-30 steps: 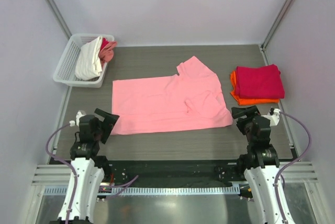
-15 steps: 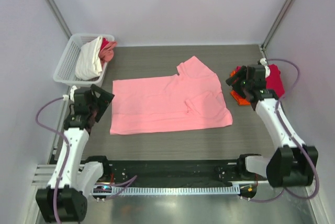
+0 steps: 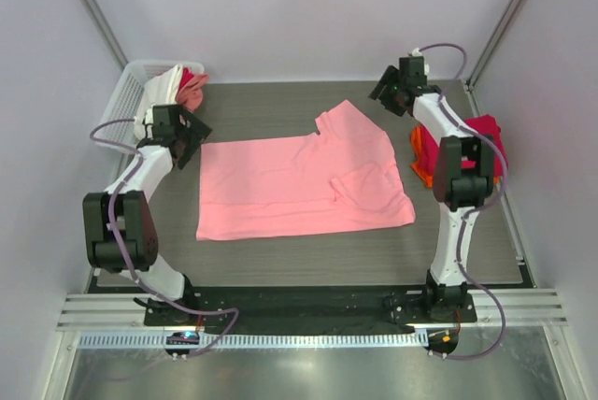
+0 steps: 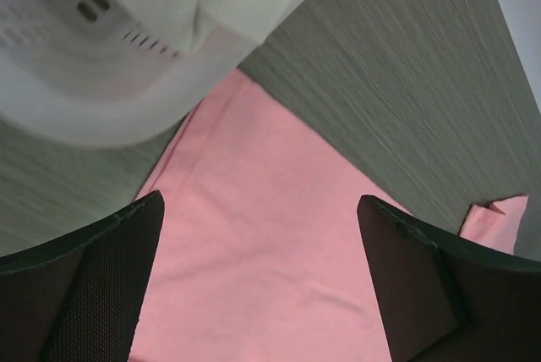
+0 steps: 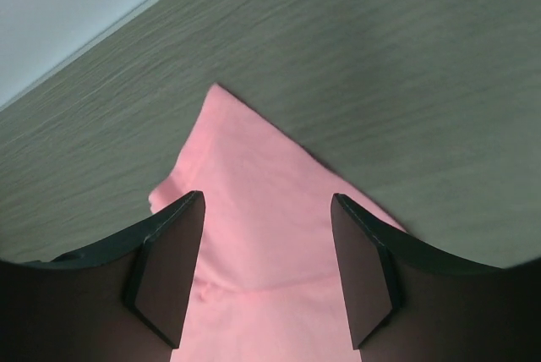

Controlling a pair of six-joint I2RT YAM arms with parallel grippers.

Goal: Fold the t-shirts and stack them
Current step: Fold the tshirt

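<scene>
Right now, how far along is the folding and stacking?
Done: a crimson shirt lies folded on an orange shirt on the right side. In hand: the salmon-pink shirt lies spread out; the left gripper and right gripper hover open over its far corners, gripping nothing. Left: fold and stack it, then the white shirt and coral-pink shirt bunched in the basket.

A salmon-pink t-shirt [image 3: 304,185] is spread on the table [image 3: 280,106]. The left gripper [image 3: 190,135] is held by its far left corner — just beside the basket [image 3: 126,82]; the right gripper [image 3: 383,98] is held near the far sleeve. A crimson t-shirt [image 3: 488,134] is stacked on an orange t-shirt [image 3: 417,148], partly hidden by the right arm [image 3: 458,176].
</scene>
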